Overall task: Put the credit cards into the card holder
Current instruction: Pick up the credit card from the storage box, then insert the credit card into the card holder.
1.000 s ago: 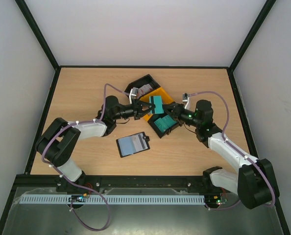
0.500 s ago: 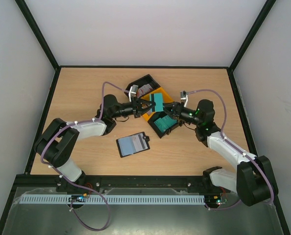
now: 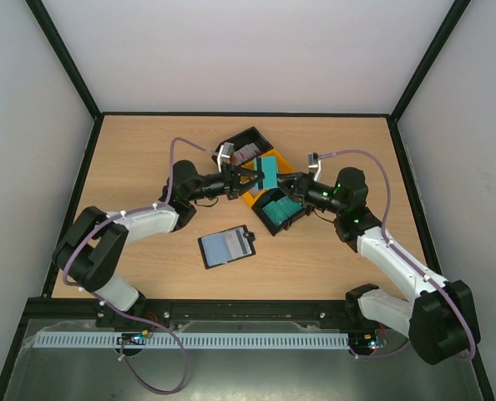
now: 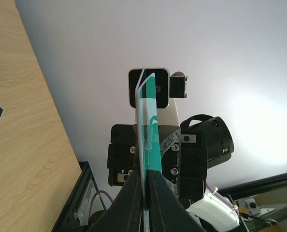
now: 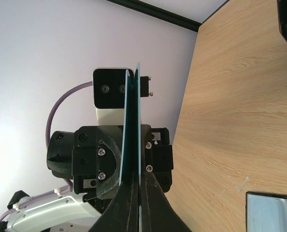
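A teal credit card (image 3: 268,171) hangs in the air over the trays, pinched from both sides. My left gripper (image 3: 252,179) is shut on its left edge and my right gripper (image 3: 283,182) is shut on its right edge. In the left wrist view the card (image 4: 148,121) stands edge-on between the jaws (image 4: 146,176), with a second thin pale edge beside it. The right wrist view shows the same card (image 5: 132,121) edge-on in the shut gripper (image 5: 137,176). The black card holder (image 3: 227,246) lies open on the table, grey inside up, and shows again (image 5: 274,212) low in the right wrist view.
Below the grippers lie a yellow tray (image 3: 250,197), a black tray (image 3: 275,212) filled with teal cards, and farther back another black tray (image 3: 245,139) with white-and-red cards. A black frame edges the wooden table (image 3: 139,167).
My right gripper has closed onto the card's right edge. Both grippers and the card have shifted slightly toward the far side of the table.
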`<state>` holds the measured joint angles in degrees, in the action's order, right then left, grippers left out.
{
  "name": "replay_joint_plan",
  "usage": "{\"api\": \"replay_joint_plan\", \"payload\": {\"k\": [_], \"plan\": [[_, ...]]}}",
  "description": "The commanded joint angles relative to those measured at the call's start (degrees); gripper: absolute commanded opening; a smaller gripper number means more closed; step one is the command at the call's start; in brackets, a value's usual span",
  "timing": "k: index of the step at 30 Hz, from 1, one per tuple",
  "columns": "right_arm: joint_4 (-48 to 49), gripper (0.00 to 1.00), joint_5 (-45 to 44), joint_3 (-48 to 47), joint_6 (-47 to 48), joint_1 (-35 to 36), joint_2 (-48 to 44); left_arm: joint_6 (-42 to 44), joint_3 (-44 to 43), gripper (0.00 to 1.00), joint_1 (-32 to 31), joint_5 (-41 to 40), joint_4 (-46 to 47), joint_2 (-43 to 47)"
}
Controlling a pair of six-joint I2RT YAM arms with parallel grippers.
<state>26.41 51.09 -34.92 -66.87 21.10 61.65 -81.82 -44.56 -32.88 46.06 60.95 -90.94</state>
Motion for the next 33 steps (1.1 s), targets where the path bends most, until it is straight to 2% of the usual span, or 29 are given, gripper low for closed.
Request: {"api": "replay_joint_plan", "payload": {"k": [1, 11, 16, 23, 26, 28, 30, 33], "plan": [[-2.0, 0.02, -4.7, -3.9, 1.4, -0.4, -2.9, 0.8, 2.2, 0.06, 2.0, 0.5, -0.9, 1.9], [-3.3, 0.02, -5.4, -5.9, 0.0, -0.5, -3.2, 1.0, 4.6, 0.09, 4.1, 1.7, -0.7, 4.5], [-4.8, 0.02, -5.3, -6.6, 0.2, -0.5, -3.2, 1.2, 4.8, 0.07, 4.8, 1.9, -0.7, 5.0], [-14.3, 0.02, -9.6, -8.7, 7.3, -0.5, -3.3, 5.2, 7.2, 0.03, 6.4, 0.8, -4.7, 7.2], [-19.0, 0.02, -12.2, -8.6, 11.8, -0.4, -3.2, 13.4, 8.2, 0.03, 7.4, -2.3, -15.6, 10.7], [-21.7, 0.02, -14.8, -8.1, 14.4, 0.6, -3.1, 22.0, 8.0, 0.03, 7.7, -7.6, -30.2, 14.4], [-23.3, 0.02, -18.5, -7.0, 16.2, 4.1, -2.7, 30.3, 7.3, 0.03, 7.6, -15.7, -43.1, 18.4], [-23.2, 0.02, -24.9, -4.4, 16.7, 11.3, -0.5, 36.0, 8.2, 0.03, 7.7, -25.9, -55.0, 24.0]]}}
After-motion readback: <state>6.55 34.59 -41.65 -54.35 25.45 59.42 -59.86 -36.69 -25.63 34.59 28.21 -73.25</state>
